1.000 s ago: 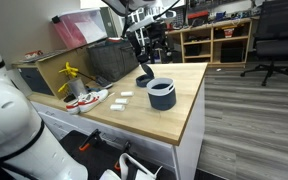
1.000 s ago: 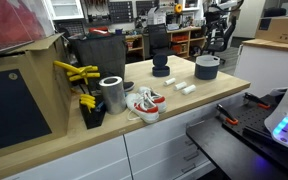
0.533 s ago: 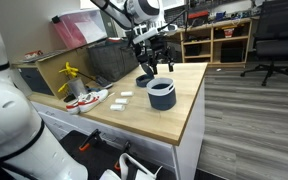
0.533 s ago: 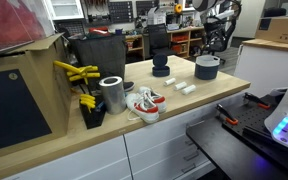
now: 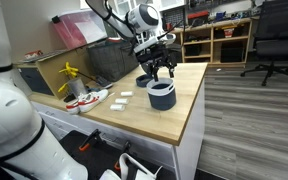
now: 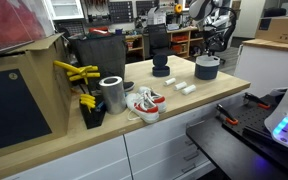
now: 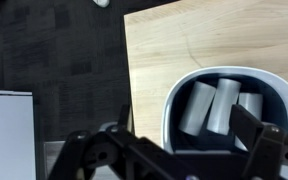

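Finding 1, end effector. The gripper (image 5: 160, 70) hangs above the bowl (image 5: 161, 94), clear of its rim, with its jaws spread to full width and nothing between them. In the wrist view the bowl sits off to the right, so the opening does not lie centred under the tool.

Finding 2, contents. The bowl is dark outside and inside. It holds several white cylinders (image 7: 216, 104), lying side by side and slightly tilted. They appear to rest that way because the curved wall props their ends and keeps them from rolling out.

Finding 3, placement. The bowl stands upright on the wooden tabletop (image 7: 184, 40), near one edge of it, which keeps it open to an approach from above. A small dark box with its lid open sits just beside the bowl. Three white cylinders (image 6: 184, 89) lie flat further along the top. Beyond these, well apart from the bowl, are a pair of sneakers (image 6: 144, 103), a metal canister (image 6: 111, 93) and yellow tools (image 6: 77, 74). All of these sit outside the tool's column over the bowl.

Finding 4, markings. No brand, label or writing can be read on the bowl, its contents or the gripper; the views are too small to tell.
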Robot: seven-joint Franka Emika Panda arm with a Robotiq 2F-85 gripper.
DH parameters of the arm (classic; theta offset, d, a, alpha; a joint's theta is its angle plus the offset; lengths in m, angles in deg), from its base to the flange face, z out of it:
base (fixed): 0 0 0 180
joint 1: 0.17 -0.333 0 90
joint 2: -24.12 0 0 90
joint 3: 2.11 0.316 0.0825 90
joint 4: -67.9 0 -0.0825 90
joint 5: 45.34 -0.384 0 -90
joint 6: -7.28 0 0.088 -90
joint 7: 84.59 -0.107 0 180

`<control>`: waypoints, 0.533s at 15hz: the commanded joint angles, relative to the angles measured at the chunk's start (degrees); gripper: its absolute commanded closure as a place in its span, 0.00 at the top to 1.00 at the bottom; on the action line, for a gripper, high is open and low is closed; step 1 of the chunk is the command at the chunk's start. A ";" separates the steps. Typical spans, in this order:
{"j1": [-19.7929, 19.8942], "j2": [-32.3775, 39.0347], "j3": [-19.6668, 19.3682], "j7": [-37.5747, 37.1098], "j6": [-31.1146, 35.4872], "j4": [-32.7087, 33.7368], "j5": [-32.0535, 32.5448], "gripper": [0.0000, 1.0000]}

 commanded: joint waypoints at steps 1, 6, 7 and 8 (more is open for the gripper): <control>-0.40 0.90 -0.93 -1.46 -0.34 1.23 2.23 1.00; -0.13 1.25 -1.86 -2.45 0.14 0.86 4.25 1.00; -0.21 1.46 -1.98 -2.71 0.31 0.84 4.47 1.00; -0.33 1.80 -2.08 -3.18 0.61 0.82 4.83 1.00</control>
